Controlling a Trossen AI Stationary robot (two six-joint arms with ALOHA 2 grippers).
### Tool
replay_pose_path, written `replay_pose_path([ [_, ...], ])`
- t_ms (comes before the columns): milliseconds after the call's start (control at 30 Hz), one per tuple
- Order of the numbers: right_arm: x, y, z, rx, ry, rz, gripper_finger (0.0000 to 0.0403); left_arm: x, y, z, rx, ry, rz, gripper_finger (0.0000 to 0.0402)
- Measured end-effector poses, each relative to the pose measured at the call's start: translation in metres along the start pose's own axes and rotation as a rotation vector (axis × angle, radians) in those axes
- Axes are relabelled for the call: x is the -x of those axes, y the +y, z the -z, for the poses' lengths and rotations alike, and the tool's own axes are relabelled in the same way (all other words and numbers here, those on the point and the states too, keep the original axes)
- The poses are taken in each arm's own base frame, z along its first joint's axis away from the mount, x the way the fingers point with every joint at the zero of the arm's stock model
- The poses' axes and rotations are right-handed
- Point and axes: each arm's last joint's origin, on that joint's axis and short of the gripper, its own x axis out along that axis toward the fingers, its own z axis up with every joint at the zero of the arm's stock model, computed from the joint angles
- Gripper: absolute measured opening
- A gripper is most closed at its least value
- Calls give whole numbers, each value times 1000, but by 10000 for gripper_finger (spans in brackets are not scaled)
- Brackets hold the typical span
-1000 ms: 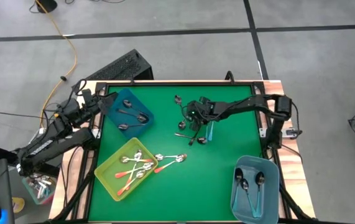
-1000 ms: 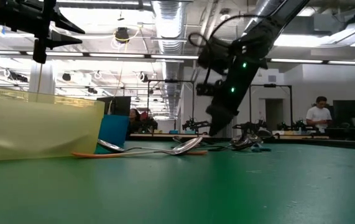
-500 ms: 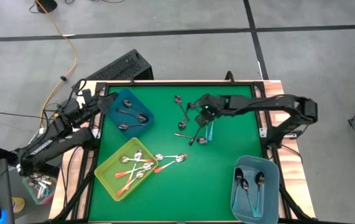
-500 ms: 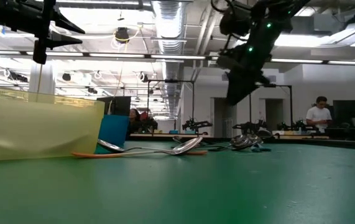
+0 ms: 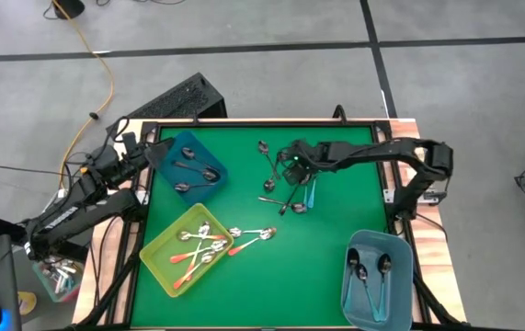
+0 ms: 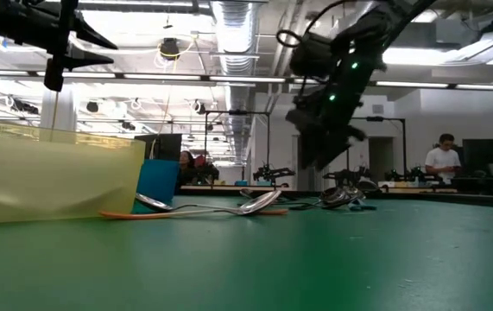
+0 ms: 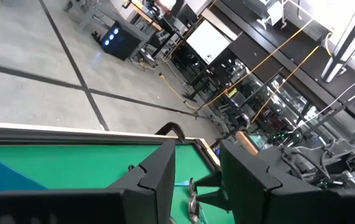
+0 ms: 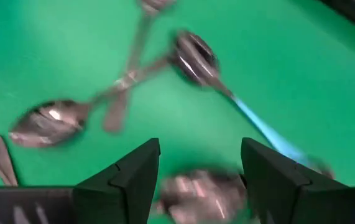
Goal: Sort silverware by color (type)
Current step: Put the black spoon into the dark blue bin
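Observation:
A loose pile of silverware (image 5: 285,191) lies on the green mat at the middle far side: dark grey spoons (image 8: 46,121) and two teal-handled spoons (image 8: 261,127). My right gripper (image 5: 287,165) hovers open above this pile, clear of it in the low view (image 6: 319,151). A blurred spoon bowl (image 8: 202,190) shows below the gap between its fingers. Two orange-handled spoons (image 5: 253,236) lie flat beside the yellow bin (image 5: 156,262). My left gripper (image 7: 199,180) waits open and empty above the dark blue bin (image 5: 211,161).
The yellow bin holds orange-handled spoons, the dark blue bin holds dark grey spoons, and a light blue bin (image 5: 400,290) at the near right holds teal-handled spoons. Bare green mat (image 5: 308,267) lies between the bins. A person (image 6: 443,160) stands far off in the room.
My right gripper has risen from the spoon pile and swung toward the table's right edge. It has then come back down and left, and now hangs above the pile. The spoons on the mat lie as before.

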Motion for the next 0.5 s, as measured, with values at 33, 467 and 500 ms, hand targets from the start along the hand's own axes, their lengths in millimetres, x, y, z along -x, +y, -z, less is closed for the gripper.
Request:
replay_pose_path([
  [33,-5,2,-1,50,-13,-16,239,0,0,0,-1,2,-2,110],
  [467,-41,1,-13,134,201,1,239,0,2,2,-6,12,-24,110],
  [500,-41,0,-10,139,229,10,239,0,2,2,-6,12,-25,110],
])
